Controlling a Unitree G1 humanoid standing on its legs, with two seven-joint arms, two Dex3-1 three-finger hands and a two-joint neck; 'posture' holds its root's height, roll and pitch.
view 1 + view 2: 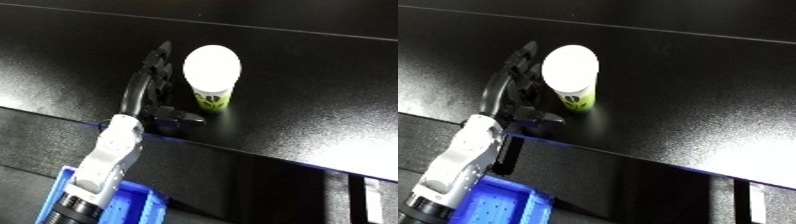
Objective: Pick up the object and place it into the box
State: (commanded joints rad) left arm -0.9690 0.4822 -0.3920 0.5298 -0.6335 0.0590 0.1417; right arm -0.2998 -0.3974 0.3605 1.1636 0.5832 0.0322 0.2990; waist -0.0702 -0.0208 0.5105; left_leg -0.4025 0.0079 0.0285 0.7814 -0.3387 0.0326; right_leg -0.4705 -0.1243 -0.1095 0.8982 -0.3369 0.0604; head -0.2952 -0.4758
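**Left hand set beside the cup on the black table**

The left hand (151,85) is being shown in the centre-left of the frame, extended upward from a white and silver forearm (111,150) that is entering from the lower left corner; its black fingers (160,57) are being held fairly straight and spread along the left side of the cup (213,82), while the thumb (182,118) is being stretched toward the right, just below and left of the cup's base; the hand is thus being kept open, and nothing is being held in it; whether the fingers are touching the cup's side cannot be told, since they are seen dark against a dark surface.

The cup is being seen just right of the hand, a little above the middle of the frame; it is standing upright, its white lid or top being turned toward the camera and its lower wall being shown in yellow-green with dark markings.

The black table (302,65) is being seen across the upper and right parts of the frame, with its front edge running diagonally from the middle left to the lower right; a blue bin (500,205) is being shown in the lower left corner, below the table edge and partly covered by the forearm, well apart from the cup.
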